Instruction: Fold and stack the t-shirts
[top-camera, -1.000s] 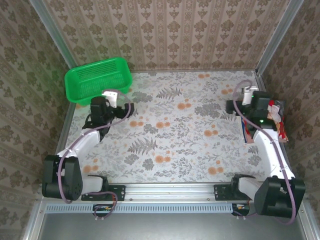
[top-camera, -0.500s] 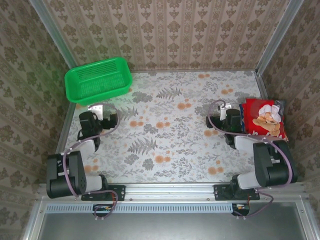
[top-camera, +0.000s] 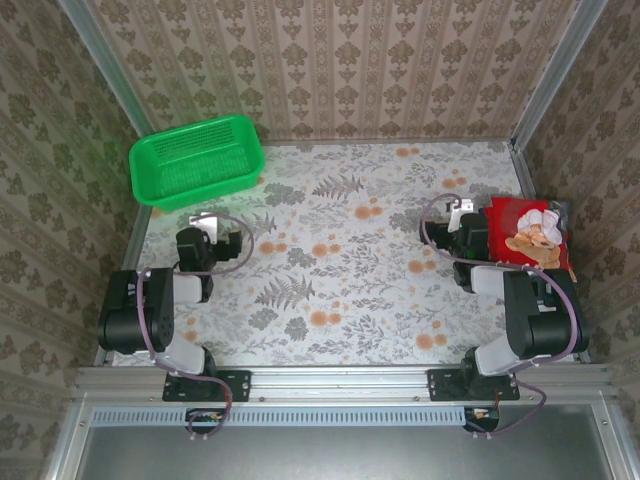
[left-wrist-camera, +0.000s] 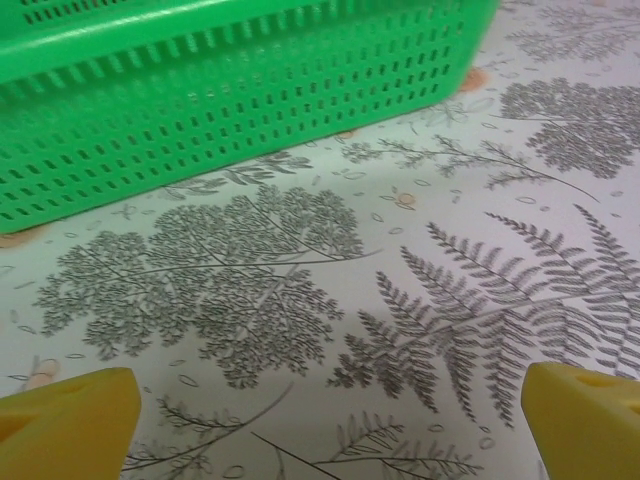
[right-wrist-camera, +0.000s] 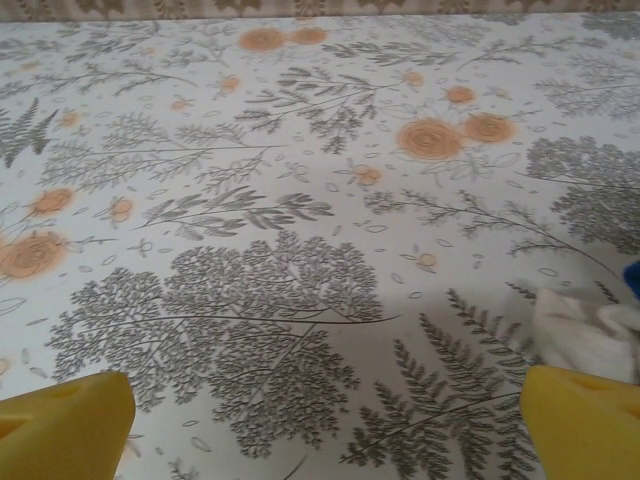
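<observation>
Top external: the red shirt (top-camera: 528, 238) lies folded at the table's (top-camera: 350, 290) right edge; the pink shirt may sit beneath it, too hidden to tell. Left gripper (top-camera: 204, 221) and right gripper (top-camera: 461, 208) both gape empty. Folding and stacking look done, or nearly.

No legible text, label, brand, number or sign. Red t-shirt (top-camera: 527, 236): cream-and-tan cartoon print, any lettering too small to read. Green basket (top-camera: 200, 188): plain mesh walls, any marking too small to tell.
</observation>
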